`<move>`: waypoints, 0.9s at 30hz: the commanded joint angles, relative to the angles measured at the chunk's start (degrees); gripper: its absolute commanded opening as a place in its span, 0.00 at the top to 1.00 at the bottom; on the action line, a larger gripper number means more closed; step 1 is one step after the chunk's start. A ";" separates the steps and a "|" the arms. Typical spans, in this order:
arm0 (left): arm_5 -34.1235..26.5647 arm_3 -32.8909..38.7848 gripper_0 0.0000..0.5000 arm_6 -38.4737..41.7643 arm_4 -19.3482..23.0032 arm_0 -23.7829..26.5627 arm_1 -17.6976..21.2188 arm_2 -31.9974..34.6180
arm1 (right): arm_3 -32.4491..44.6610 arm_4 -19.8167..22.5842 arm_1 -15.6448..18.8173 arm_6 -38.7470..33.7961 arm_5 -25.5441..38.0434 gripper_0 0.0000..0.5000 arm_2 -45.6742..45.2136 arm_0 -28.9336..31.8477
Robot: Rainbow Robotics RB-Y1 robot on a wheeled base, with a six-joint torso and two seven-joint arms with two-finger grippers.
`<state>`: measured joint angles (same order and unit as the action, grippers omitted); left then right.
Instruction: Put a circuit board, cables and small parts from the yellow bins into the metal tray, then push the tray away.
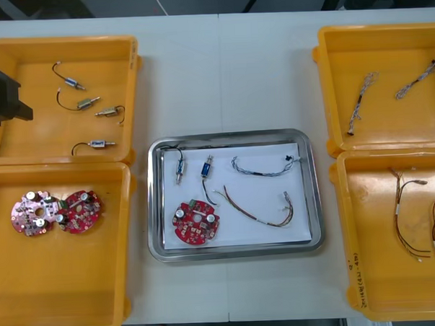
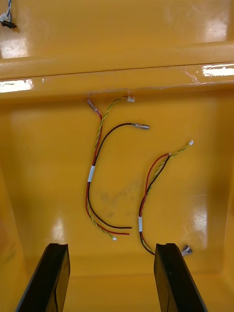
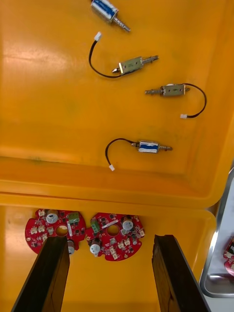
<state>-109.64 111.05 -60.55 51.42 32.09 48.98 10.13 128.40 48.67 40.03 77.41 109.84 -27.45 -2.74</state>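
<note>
The metal tray point(image 1: 314, 195), white inside, holds a red circuit board point(image 1: 193, 223), two small metal parts point(image 1: 180, 167), a blue and white cable point(image 1: 264, 167) and a red and yellow cable point(image 1: 263, 208). My left gripper point(image 3: 109, 273) hangs open over the left bins, nothing between its fingers; two circuit boards point(image 3: 113, 235) lie just beyond its fingertips. My left arm point(image 1: 1, 96) shows dark at the far left bin's edge. Over the near right bin my right gripper point(image 2: 111, 278) is open above two red and yellow cables point(image 2: 100, 170).
The far left bin point(image 1: 61, 51) holds several small metal parts point(image 3: 148, 146). Two boards point(image 1: 57, 212) lie in the near left bin point(image 1: 57, 300). Two blue and white cables point(image 1: 361, 102) lie in the far right bin point(image 1: 385, 36), red and yellow ones point(image 1: 407, 212) in the near right bin point(image 1: 382, 286).
</note>
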 commanded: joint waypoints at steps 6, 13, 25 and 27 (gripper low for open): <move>-0.36 5.49 0.00 -3.70 0.26 -8.27 2.79 3.76 | 1.51 0.38 -0.48 -2.18 0.16 0.00 0.55 0.72; -0.36 7.33 0.00 -4.05 0.43 -13.63 2.79 4.81 | 1.07 0.73 -0.04 -2.27 0.16 0.00 0.55 1.69; -0.36 9.97 0.00 -4.84 0.26 -18.82 2.88 6.22 | 8.19 6.09 6.03 -2.27 0.16 0.00 7.50 -3.41; -0.36 10.32 0.00 -5.19 0.26 -19.17 2.88 6.22 | 8.89 7.85 6.56 -2.27 0.16 0.00 9.16 -5.43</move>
<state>-109.64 119.02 -60.57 51.43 14.60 49.05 14.45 135.04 54.32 43.75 77.41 109.84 -21.68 -3.90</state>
